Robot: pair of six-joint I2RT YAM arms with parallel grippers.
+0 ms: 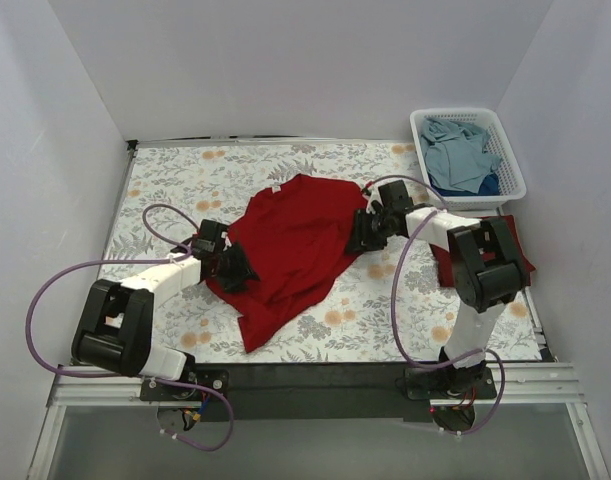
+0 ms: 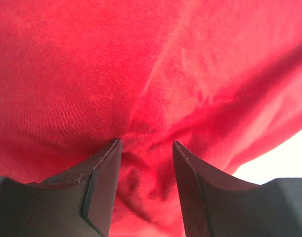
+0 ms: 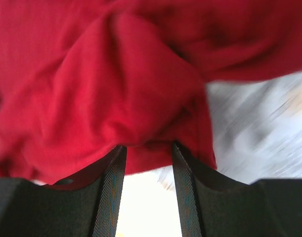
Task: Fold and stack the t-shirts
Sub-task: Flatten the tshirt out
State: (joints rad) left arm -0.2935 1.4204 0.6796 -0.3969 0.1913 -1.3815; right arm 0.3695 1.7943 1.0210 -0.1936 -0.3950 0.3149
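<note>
Folding is under way on the bright red t-shirt (image 1: 290,240), which is spread crumpled across the middle of the flowered table (image 1: 385,320), collar towards the far side and a long tail trailing near. It has part-open jaws at both flanks — the left gripper (image 1: 235,268) at its left edge, the right gripper (image 1: 363,236) at its right edge. In the left wrist view the jaws stand apart over the red cloth, creases fanning from the tips. In the right wrist view a bunched fold lies at the parted jaws, the tabletop blurred beneath. A darker maroon t-shirt (image 1: 442,268) is seen under the right arm, and dusty blue t-shirts (image 1: 460,150) are heaped in the white basket (image 1: 512,165) at the far right corner. No fold is judged made on the red shirt yet — straightening, or the first fold, looks to be in hand. Next, both grippers should close on the shirt and carry it evenly, so the cloth is laid flat and not dragged into a heap.
</note>
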